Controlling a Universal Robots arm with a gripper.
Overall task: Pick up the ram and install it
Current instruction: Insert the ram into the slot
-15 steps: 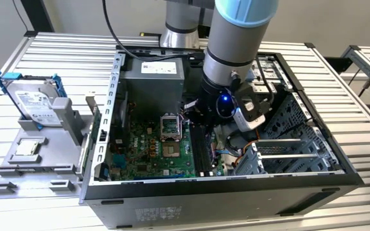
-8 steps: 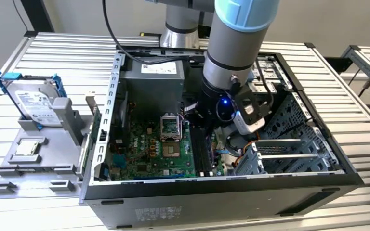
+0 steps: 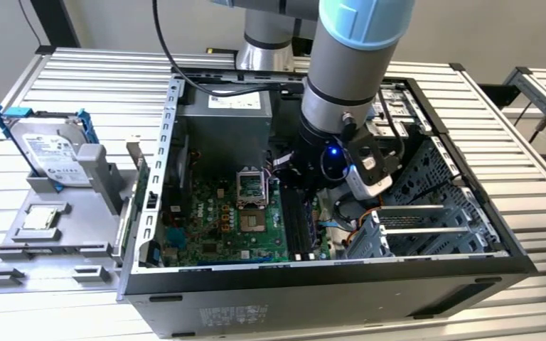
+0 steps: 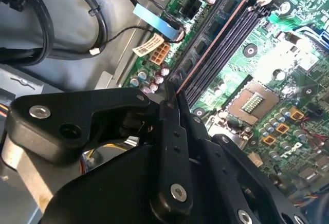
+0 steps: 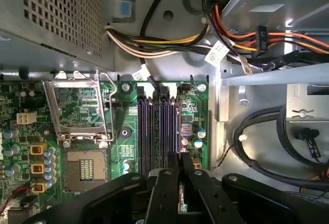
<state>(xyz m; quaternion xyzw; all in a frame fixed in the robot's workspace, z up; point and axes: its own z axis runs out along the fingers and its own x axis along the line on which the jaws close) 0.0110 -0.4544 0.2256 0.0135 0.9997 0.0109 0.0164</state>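
The ram point(image 4: 216, 38) shows edge-on as a thin reddish strip. It runs along the outermost of the long black motherboard slots point(image 4: 234, 26), on the side nearest the case's cables. In the first wrist view the ram point(image 5: 178, 131) is a thin line beside the slots point(image 5: 157, 131). My gripper point(image 4: 175, 94) point(image 5: 179, 158) is shut on the ram, its two black fingers pressed against the near end. In the exterior view the arm's wrist point(image 3: 335, 160) reaches down into the open computer case point(image 3: 320, 284), over the green motherboard point(image 3: 225, 227).
A silver hard drive in a blue frame point(image 3: 50, 153) stands on a grey fixture point(image 3: 40, 241) at the exterior view's left. The CPU socket point(image 5: 82, 111) lies beside the slots. Cable bundles point(image 5: 241, 39) and a metal drive cage point(image 3: 425, 213) crowd the other side.
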